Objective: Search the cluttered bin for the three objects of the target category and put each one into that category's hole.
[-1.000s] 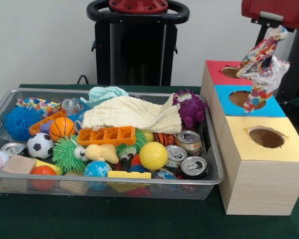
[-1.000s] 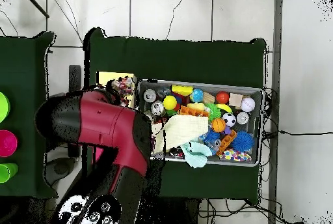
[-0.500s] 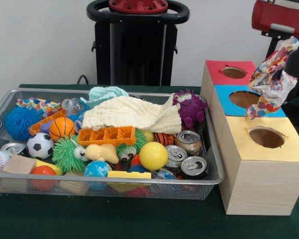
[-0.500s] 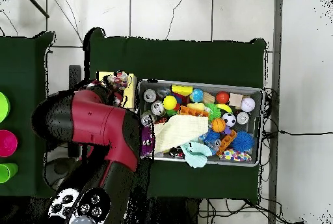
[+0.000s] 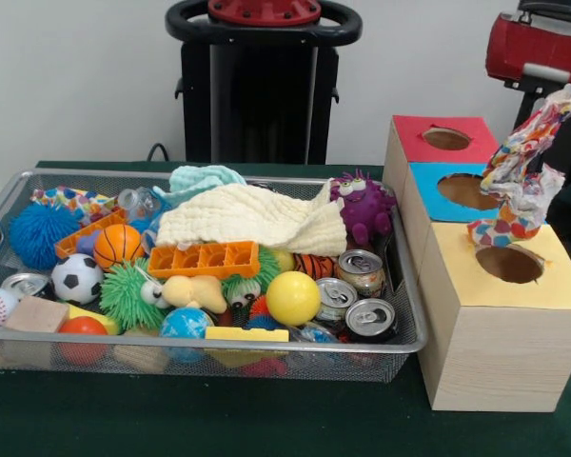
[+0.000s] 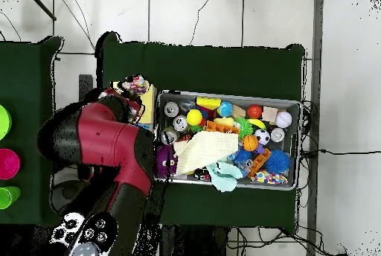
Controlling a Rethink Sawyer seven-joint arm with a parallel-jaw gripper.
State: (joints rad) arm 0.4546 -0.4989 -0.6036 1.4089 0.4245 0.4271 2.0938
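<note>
We have the polka-dot wrapper (image 5: 521,186) hanging long and upright from the gripper (image 5: 563,95), its lower end just above the near, yellow-topped box's hole (image 5: 509,264) and a touch to that hole's left. The grip itself is hidden behind the crumpled top (so we cannot tell how wide the tool stands). The coming move, we judge, is a short drop straight down. Another bright wrapper (image 5: 71,201) lies in the mesh bin's (image 5: 266,350) far-left corner.

My bin (image 5: 200,354) is silver wire mesh; the cans (image 5: 370,318) are shiny metal, the cream cloth (image 5: 252,218) looks crinkled, and the boxes (image 5: 485,357) look like pale wood.
</note>
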